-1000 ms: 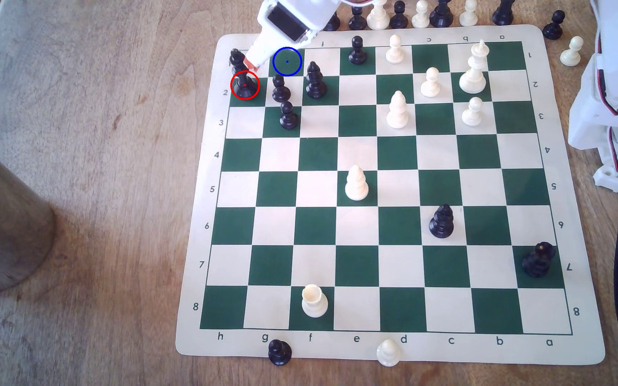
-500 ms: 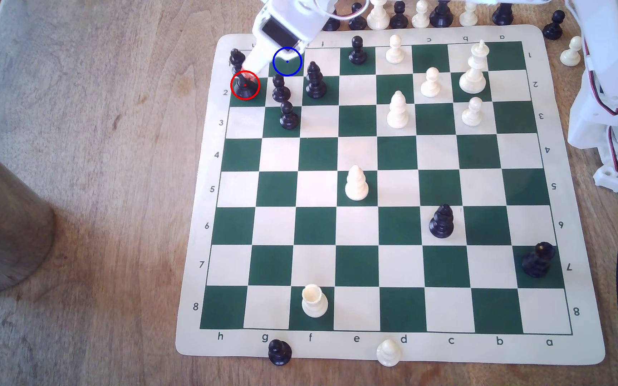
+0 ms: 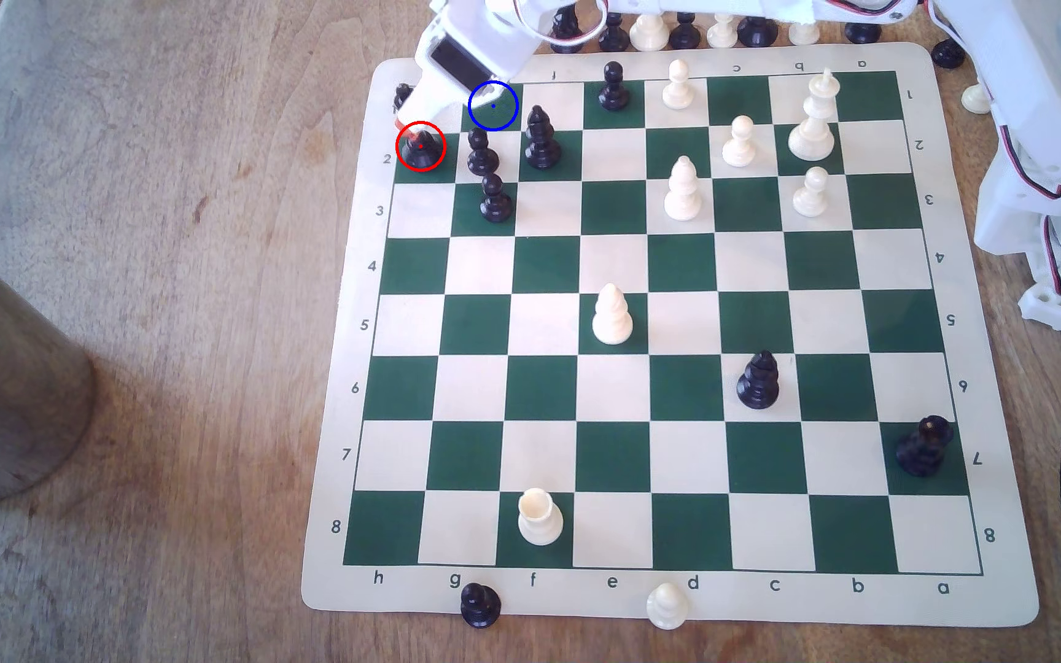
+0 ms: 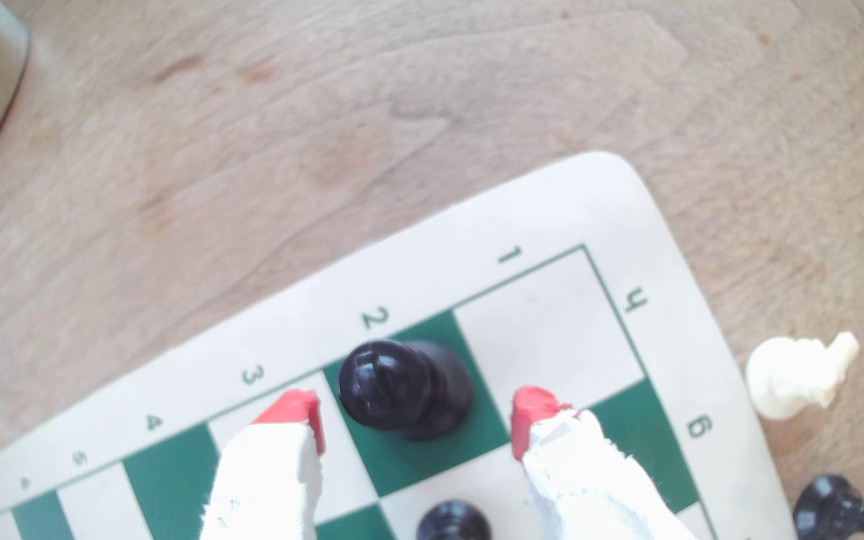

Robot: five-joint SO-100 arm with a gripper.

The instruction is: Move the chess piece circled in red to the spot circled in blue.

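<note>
Wrist view: gripper (image 4: 417,423) spread wide, red-tipped fingers (image 4: 297,410) flanking the chess piece (image 4: 401,387) without contact. Exterior view: chess piece (image 3: 421,150) upright on the red-ringed green square of the chess mat (image 3: 643,599); blue-ringed spot (image 3: 497,113) diagonally adjacent, partly under the arm.

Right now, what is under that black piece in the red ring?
The chess piece stands on a dark green square by the mat's 2 label. Its base hides the square's middle. The open hand straddles it.
</note>
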